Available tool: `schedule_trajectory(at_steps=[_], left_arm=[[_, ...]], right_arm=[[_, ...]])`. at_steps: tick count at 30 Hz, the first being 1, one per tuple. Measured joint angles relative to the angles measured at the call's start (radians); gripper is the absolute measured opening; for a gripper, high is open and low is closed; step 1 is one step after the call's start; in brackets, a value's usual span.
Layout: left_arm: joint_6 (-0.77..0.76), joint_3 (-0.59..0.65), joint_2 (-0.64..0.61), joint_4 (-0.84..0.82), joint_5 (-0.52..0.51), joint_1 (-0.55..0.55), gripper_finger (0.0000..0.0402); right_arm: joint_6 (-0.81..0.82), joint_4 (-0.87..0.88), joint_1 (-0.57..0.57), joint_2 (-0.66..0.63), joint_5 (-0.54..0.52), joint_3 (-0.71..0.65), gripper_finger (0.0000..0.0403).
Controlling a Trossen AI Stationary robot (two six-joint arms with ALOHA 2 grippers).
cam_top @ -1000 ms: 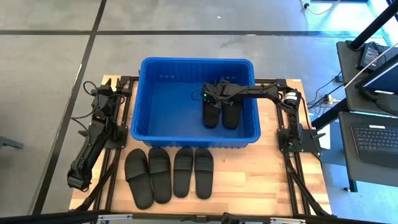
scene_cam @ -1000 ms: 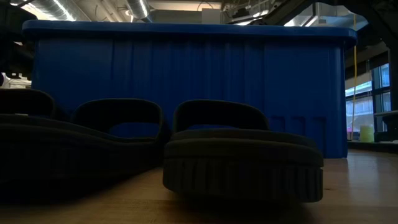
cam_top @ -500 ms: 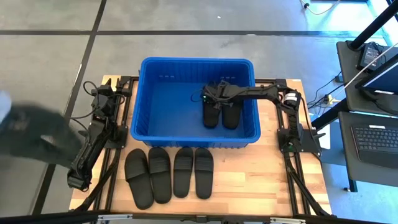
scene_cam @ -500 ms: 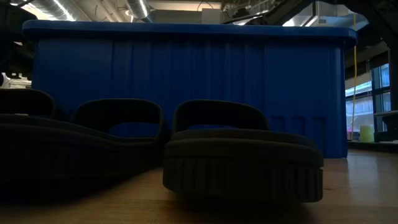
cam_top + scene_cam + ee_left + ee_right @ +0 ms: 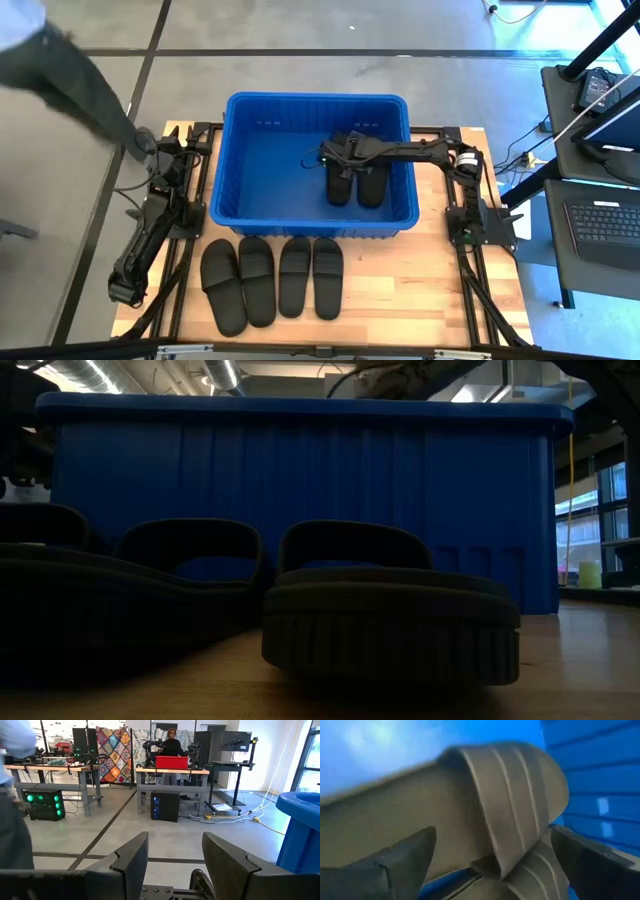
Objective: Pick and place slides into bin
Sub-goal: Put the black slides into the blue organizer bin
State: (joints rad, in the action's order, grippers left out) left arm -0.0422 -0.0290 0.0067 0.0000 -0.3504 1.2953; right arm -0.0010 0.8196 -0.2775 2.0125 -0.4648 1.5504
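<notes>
The blue bin (image 5: 250, 150) stands at the table's middle, toward the far edge. Two black slides (image 5: 341, 183) (image 5: 372, 184) lie side by side on its floor, soles down. My right gripper (image 5: 336, 160) reaches into the bin above their strap ends. It is open, with one finger on each side of a slide's strap (image 5: 515, 795). Several more slides (image 5: 256, 280) lie in a row on the table in front of the bin, and show close up in the low view (image 5: 390, 605). My left gripper (image 5: 175, 855) is open and empty at the table's far left.
A person (image 5: 60, 60) stands on the floor just beyond the table's far left corner, close to my left arm (image 5: 150, 215). The bin's tall ribbed wall (image 5: 300, 490) rises behind the row of slides. Bare wood (image 5: 400, 290) lies to the right of the row.
A person has come into view at the left and walked toward the far left corner. My right gripper has shifted a little toward the table's left inside the bin. The slides have kept their places.
</notes>
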Motion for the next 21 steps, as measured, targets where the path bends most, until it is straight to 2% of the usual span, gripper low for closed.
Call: schedule_trajectory(at_steps=[7,17,21], left_arm=[[0.0,0.0,0.0,0.0,0.0,0.0,0.0182],[-0.004,0.0,0.0,0.0,0.0,0.0,0.0182],[-0.004,0.0,0.0,0.0,0.0,0.0,0.0182]], right_arm=[[0.027,0.198,0.025,0.0,-0.001,0.17,0.0393],[0.075,0.52,0.12,-0.004,-0.005,0.545,0.0393],[0.1,0.629,0.165,-0.065,-0.036,0.589,0.0393]])
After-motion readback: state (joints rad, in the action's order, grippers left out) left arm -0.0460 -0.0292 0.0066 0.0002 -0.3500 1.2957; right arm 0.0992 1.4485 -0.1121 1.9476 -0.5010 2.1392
